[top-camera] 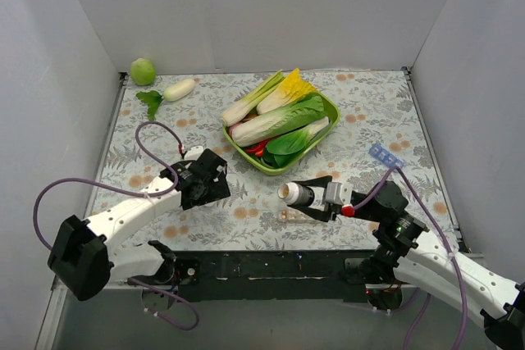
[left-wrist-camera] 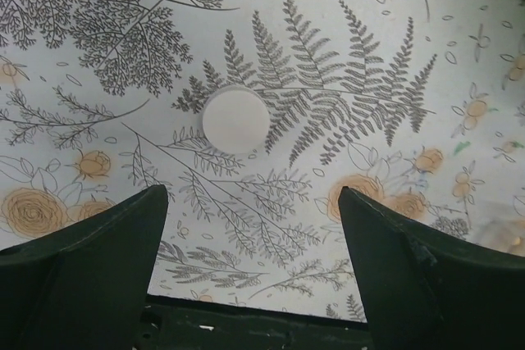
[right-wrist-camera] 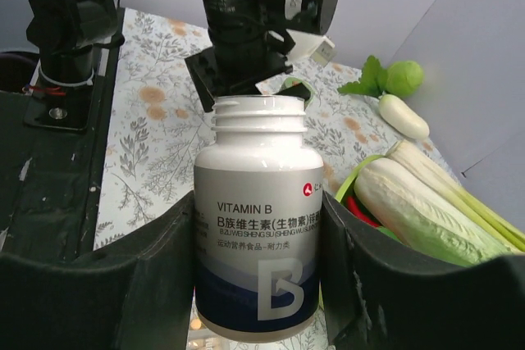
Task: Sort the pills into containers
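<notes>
Containers, a short translucent whitish plastic strip of small square compartments (top-camera: pixel 292 215), lie flat on the floral printed tablecloth (top-camera: pixel 369 112) close to the near edge, between the two arms and just on the near side of the bottle's mouth; what is in the compartments is too small to tell. Right gripper (right-wrist-camera: pixel 258 280) fingers are clamped on a white plastic vitamin B bottle with a dark blue band (right-wrist-camera: pixel 257 170), one black finger on each side of the body, label facing the wrist camera. Cap off, threaded neck open, yellowish pills visible inside. From above, the bottle lies sideways in the grip, mouth pointing left toward the left arm. Left gripper (left-wrist-camera: pixel 253 194) fingers are spread wide, nothing between them, pointing down over the cloth. White round cap-like disc (left-wrist-camera: pixel 235 120) lies flat on the cloth just beyond the left fingertips, apart from both. Left gripper sits left of the bottle, near it, not touching. Farther out: green square plastic bowl (top-camera: pixel 330 109) at centre far, loaded with leafy vegetables and something red underneath. Blue translucent compartment strip (top-camera: pixel 384 156) on the cloth right of the bowl. Far left corner: round green fruit (top-camera: pixel 143 71), small white radish-like vegetable (top-camera: pixel 180 89), green leaf sprig (top-camera: pixel 150 102) just beside it.
</notes>
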`<state>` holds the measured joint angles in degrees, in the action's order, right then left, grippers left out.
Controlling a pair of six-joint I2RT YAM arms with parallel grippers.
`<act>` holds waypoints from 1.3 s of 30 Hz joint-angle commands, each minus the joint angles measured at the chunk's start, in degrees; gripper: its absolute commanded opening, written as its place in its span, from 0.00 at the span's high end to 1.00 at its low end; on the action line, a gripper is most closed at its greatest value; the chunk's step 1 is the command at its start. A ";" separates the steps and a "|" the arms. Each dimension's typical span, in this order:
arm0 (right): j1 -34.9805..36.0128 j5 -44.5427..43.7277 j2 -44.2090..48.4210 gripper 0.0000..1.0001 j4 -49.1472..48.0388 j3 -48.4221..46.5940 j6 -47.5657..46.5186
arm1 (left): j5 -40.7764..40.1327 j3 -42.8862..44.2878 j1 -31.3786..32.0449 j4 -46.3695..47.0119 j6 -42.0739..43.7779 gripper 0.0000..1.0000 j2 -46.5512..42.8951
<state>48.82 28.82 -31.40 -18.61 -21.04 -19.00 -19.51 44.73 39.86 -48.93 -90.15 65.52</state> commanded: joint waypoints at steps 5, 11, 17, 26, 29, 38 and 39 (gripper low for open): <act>-0.74 -0.17 1.34 0.96 -4.95 0.65 2.13 | 2.98 -0.25 -6.54 10.69 7.53 0.23 7.69; -0.74 -0.34 0.99 0.96 -4.51 0.91 2.57 | 5.09 -3.77 -7.69 14.73 7.01 0.28 8.93; -0.83 -0.43 0.46 0.96 -3.71 0.56 2.48 | 5.36 -7.02 -8.04 15.26 4.72 0.33 7.61; -0.92 -0.25 -0.07 0.96 -2.84 0.12 2.48 | 4.83 -8.34 -8.04 16.93 3.93 0.43 8.40; -0.92 -0.17 -0.24 0.96 -2.57 -0.06 2.48 | 4.74 -8.17 -8.13 17.29 4.19 0.47 9.10; -1.00 0.54 -0.51 0.96 -2.04 0.21 2.57 | 9.39 -8.17 -8.13 17.20 6.38 0.68 6.65; -1.00 0.71 -0.42 0.96 -2.04 0.21 2.57 | 11.84 -8.08 -8.04 17.55 7.00 0.70 5.51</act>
<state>48.05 28.73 -32.01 -19.46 -20.01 -16.80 -12.62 36.77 31.99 -32.08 -85.23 74.46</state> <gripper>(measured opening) 0.582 0.416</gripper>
